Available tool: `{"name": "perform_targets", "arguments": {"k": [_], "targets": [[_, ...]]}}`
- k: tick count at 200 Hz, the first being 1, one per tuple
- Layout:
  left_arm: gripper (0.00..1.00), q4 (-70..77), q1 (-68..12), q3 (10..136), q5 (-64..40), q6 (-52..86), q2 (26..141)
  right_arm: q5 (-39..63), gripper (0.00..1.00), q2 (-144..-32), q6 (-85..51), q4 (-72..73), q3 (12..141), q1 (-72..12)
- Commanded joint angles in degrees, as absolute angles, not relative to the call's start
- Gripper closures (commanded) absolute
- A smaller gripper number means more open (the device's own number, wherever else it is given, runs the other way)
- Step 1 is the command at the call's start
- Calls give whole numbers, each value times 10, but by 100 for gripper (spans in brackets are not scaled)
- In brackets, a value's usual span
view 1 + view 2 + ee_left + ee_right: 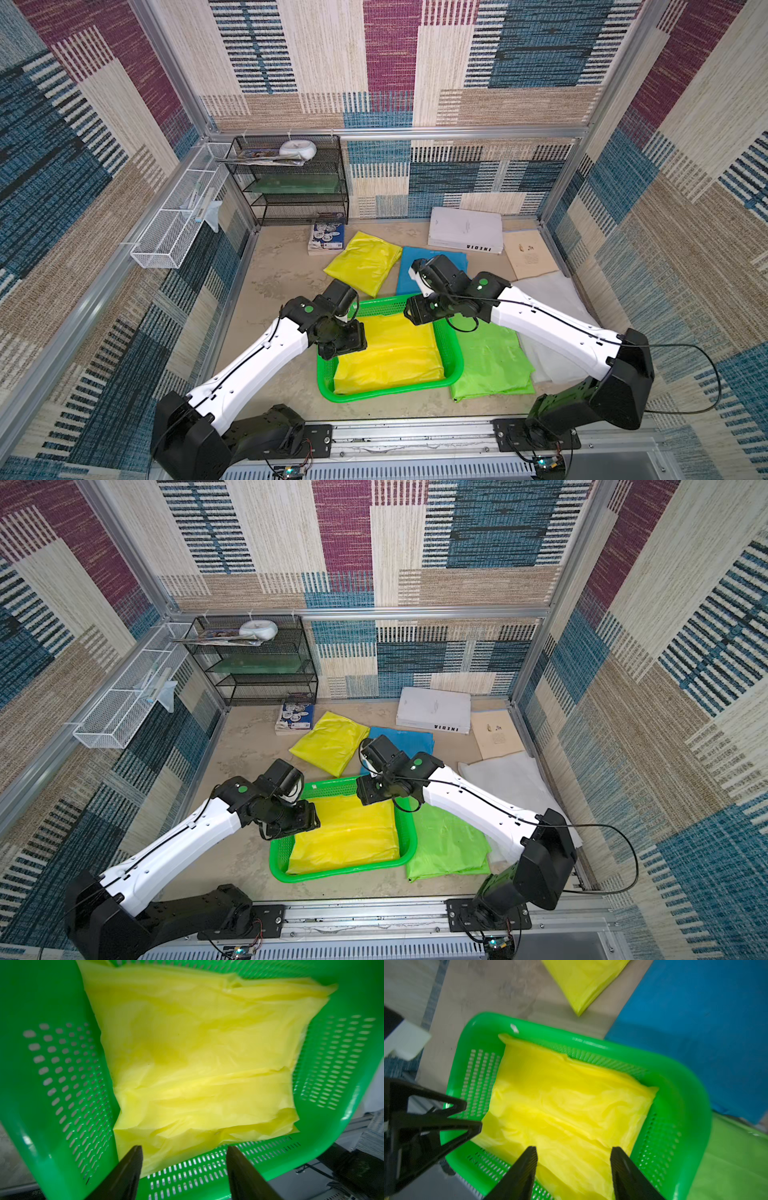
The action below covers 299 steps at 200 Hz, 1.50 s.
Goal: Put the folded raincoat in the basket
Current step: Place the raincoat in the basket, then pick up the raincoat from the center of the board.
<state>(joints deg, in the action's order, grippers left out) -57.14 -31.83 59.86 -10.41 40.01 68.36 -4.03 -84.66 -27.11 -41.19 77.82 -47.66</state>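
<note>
The folded yellow raincoat (390,357) lies flat inside the green basket (448,345), in the lower middle of the frame in both top views. It covers nearly the whole perforated floor. In the right wrist view its far edge climbs a little up the basket wall, probably because the packet is almost as wide as the basket itself.

The left claw (185,1167) hangs over the basket's left end. Its jaws stand wide apart and there is nothing between them; only the raincoat shows below. The right claw (574,1167) is over the upper right corner of the basket, also wide open and empty. I judge that the two claws are at opposite ends because a thin, limp sheet keeps its fold better when it is carried at two points. The placing looks done, and what remains is to lift both arms away without catching the plastic.

Around the basket, on the desk (274,282), lie other folded sheets: a second yellow one (363,262) above it, a blue one (432,266) partly under the right arm, and a light green one (490,361) touching its right side. A white book (465,228) and a black mesh rack (291,183) stand well apart, at the upper edge.
</note>
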Motion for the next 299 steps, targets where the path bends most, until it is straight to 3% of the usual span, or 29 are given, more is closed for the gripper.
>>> {"name": "perform_targets", "arguments": {"k": [1, 8, 40, 81, 111, 133, 173, 261, 299], "targets": [[29, -586, -316, 645, -80, 374, 687, -209, 7, -819, -257, -420, 781, -446], [29, -586, -315, 657, -83, 369, 691, -219, 0, -806, -248, -403, 772, -428], [29, -572, -315, 691, -109, 350, 719, -98, 0, -781, -236, -313, 709, -275], [30, -568, -315, 695, -116, 343, 739, 60, 0, -866, -274, -268, 678, -137], [30, -565, -315, 685, -126, 333, 748, 199, 20, -924, -298, -208, 658, -74], [30, -565, -315, 679, -136, 323, 755, 239, 25, -957, -316, -161, 645, -53], [31, -560, -315, 669, -131, 318, 763, 292, 45, -1044, -311, -148, 667, -31], [31, -555, -309, 696, -135, 299, 792, 307, 51, -1152, -278, -160, 711, -20], [32, -555, -286, 786, -158, 283, 848, 329, 67, -1181, -281, -149, 716, -20]]}}
